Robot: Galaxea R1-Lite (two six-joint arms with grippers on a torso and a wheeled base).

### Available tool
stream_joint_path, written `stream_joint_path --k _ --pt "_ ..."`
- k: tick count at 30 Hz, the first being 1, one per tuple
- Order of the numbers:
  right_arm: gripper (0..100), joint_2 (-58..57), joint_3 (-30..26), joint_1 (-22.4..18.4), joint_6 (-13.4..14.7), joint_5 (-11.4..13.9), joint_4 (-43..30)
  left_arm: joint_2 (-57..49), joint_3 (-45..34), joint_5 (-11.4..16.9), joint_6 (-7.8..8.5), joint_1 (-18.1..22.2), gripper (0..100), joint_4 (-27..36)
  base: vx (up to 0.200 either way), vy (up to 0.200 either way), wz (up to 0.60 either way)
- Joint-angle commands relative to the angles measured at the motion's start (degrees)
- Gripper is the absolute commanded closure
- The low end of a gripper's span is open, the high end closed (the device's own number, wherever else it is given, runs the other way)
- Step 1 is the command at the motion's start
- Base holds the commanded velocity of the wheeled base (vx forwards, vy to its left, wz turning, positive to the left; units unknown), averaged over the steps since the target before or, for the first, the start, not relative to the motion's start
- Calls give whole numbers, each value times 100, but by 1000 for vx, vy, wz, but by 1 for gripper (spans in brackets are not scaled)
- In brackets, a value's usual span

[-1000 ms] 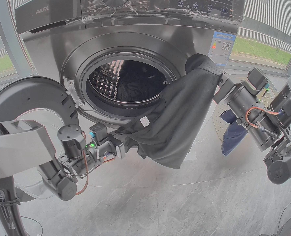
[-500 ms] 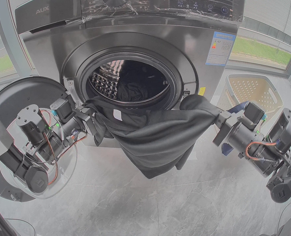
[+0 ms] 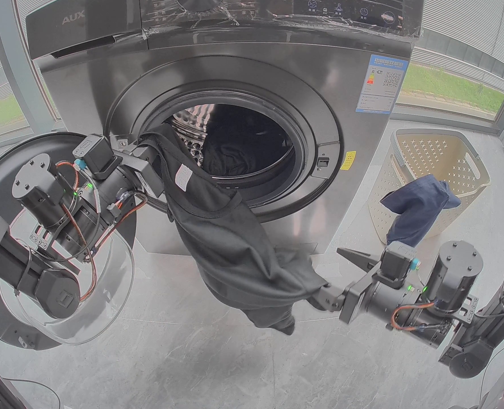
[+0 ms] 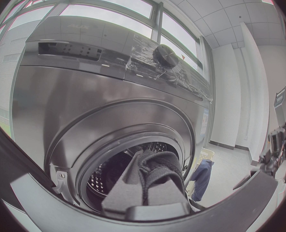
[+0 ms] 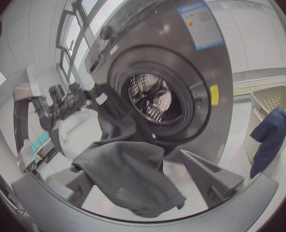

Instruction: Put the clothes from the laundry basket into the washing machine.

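The washer's door (image 3: 13,157) stands swung open to the left, leaving the drum mouth free. The left tool (image 3: 152,168) is clamped on the collar of a black shirt (image 3: 229,245), held right at the left rim of the drum (image 3: 235,143). That puts the top of the shirt at the opening, probably so it can be fed in there first. The rest hangs down in front of the washer (image 3: 235,69), outside it, with the hem near the floor. The right tool (image 3: 331,276) sits low under that hanging end with its fingers apart. The cloth is draped over one finger and the other is bare, so it props the shirt rather than grips it. Further right, a blue cloth (image 3: 419,205) hangs over the rim of the basket (image 3: 467,166), waiting its turn.
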State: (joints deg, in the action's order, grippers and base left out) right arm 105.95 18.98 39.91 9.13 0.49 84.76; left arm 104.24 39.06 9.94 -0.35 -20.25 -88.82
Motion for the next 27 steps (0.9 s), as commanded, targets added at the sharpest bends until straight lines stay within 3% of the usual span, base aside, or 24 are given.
stream_joint_path --k 1,11,18,22,25,26,27 --pt "0 462 -378 219 -61 83 23 -88 93 0 -9 -14 100 -4 0 0 0" --pt "0 1139 -483 368 -61 312 67 -150 163 -115 -53 -102 100 -4 0 0 0" --pt "0 1587 -1098 535 -43 294 67 -238 225 -123 -79 -120 100 5 0 0 0" --pt "0 1631 -799 500 -25 285 146 -238 190 -123 -79 -190 100 5 0 0 0" --pt "0 1648 159 447 -8 250 287 -238 155 -123 -79 -260 100 -4 0 0 0" --pt "0 1648 203 447 -8 250 278 -246 146 -123 -79 -260 100 -4 0 0 0" --pt "0 1675 747 421 -17 241 234 -238 137 -123 -79 -269 100 -4 0 0 0"
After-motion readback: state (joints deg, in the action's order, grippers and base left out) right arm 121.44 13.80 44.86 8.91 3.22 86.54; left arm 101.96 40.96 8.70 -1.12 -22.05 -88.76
